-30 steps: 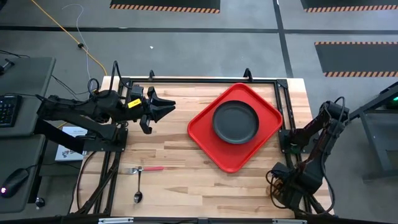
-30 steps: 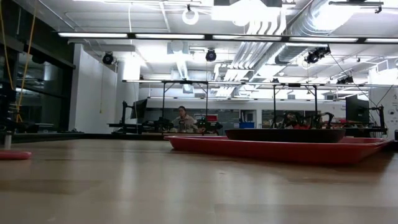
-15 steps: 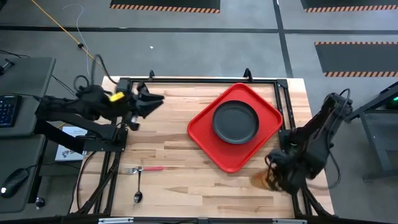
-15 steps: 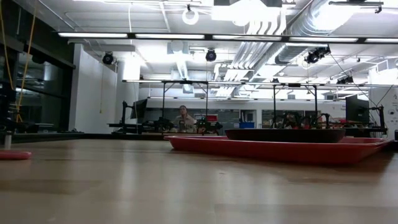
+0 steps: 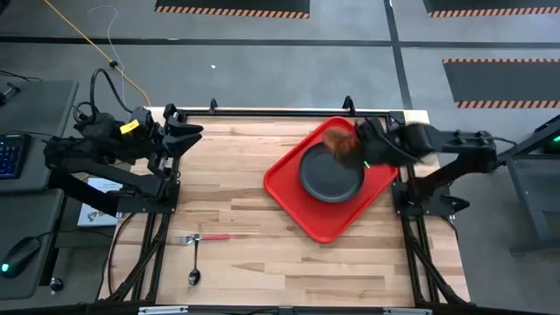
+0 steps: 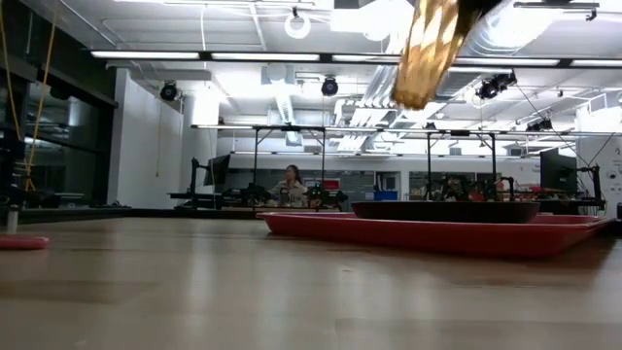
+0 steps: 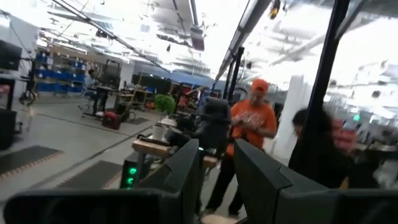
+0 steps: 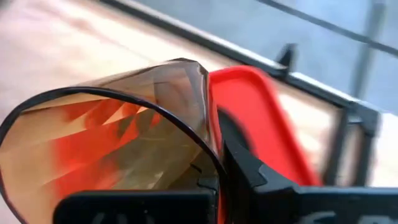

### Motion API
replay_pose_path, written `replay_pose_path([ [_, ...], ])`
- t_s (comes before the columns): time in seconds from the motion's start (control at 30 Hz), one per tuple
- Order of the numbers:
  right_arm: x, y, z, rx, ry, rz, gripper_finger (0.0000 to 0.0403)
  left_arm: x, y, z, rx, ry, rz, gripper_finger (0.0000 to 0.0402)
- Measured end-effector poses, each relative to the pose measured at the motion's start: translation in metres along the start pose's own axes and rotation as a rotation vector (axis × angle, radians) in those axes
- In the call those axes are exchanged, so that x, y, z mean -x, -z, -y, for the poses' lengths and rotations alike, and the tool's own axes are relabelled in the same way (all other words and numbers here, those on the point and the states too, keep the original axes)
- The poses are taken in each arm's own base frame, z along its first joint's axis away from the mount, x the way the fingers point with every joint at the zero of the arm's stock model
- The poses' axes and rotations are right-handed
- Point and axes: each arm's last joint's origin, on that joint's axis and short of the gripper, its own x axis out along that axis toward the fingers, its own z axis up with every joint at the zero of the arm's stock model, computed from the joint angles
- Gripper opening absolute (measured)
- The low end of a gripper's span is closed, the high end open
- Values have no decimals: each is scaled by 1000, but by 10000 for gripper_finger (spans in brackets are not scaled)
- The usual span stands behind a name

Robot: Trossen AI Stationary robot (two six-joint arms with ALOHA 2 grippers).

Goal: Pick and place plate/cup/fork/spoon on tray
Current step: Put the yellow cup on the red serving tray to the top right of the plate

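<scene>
The right pincer (image 5: pixel 350 144) is clamped on the cup (image 5: pixel 337 139), carrying it tilted in the air above the far rim of the plate (image 5: pixel 332 172), toward the far right corner of the desk (image 5: pixel 236 201); the low view shows the cup (image 6: pixel 428 53) well clear of the surface, mouth slanted upward. The right wrist view confirms one finger inside the cup (image 8: pixel 112 155) and the wall pinched against it. The left pincer (image 5: pixel 185 136) waits at the far left corner of the desk, raised, its fingers narrowly parted and holding nothing. Risks, as judged: the cup is ribbed thin plastic held by one wall only, so it may flex or slip if lowered quickly; released while tilted, it would likely tip and roll across the tray (image 5: pixel 297 210) or off it; set down on the plate's raised rim, it would not stand. The free floor of the tray is limited, since the plate takes up its centre, so placement calls for an upright cup over bare red surface beside the plate. Containers: the tray holds the plate alone; the plate is empty; the cup appears empty. The fork (image 5: pixel 203 237) and the spoon (image 5: pixel 194 265) lie together near the front left corner of the desk, touching or nearly so, well apart from the tray, not yet moved
</scene>
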Motion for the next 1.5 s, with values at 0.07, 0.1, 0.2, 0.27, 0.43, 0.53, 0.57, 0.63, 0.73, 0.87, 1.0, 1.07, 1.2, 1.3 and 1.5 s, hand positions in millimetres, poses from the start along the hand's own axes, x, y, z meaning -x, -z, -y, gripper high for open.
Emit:
replay_pose_path([
  [0.07, -24, -13, 3, -30, 74, -8, 1, 1, 1, 0, -30, -2, -17, 90],
  [0.1, -35, -18, 5, -42, 105, -11, 1, 1, 2, -1, -41, -3, -27, 90],
  [0.2, -73, -32, 8, -58, 167, -40, 1, 1, 4, -1, -63, -5, -50, 90],
  [0.27, -99, -40, 8, -50, 165, -70, 1, -1, 7, -1, -67, -7, -66, 90],
  [0.43, -158, -54, 0, -7, 22, -147, 0, -9, 16, 0, -58, -20, -121, 90],
  [0.53, -177, -57, -8, 36, -50, -169, 0, -15, 21, 1, -59, -28, -144, 90],
  [0.57, -181, -57, -11, 53, -68, -179, 0, -17, 22, 1, -53, -30, -149, 90],
  [0.63, -188, -54, -14, 92, -92, -209, 0, -21, 26, 2, -44, -34, -164, 90],
  [0.73, -193, -52, -18, 139, -112, -233, 0, -27, 31, 3, -51, -37, -188, 90],
  [0.87, -193, -52, -20, 159, -122, -228, 0, -32, 36, 4, -39, -42, -208, 90],
  [1.0, -191, -49, -19, 198, -134, -256, 0, -34, 38, 4, -41, -43, -216, 90],
  [1.07, -191, -48, -18, 202, -140, -274, 0, -35, 38, 4, -42, -43, -218, 90],
  [1.2, -190, -46, -17, 218, -133, -304, 0, -34, 38, 4, -41, -43, -216, 90],
  [1.3, -189, -41, -14, 253, -114, -351, 0, -33, 37, 4, -40, -42, -213, 90],
  [1.5, -184, -38, -8, 275, -72, -388, 0, -34, 37, 4, -41, -42, -214, 90],
])
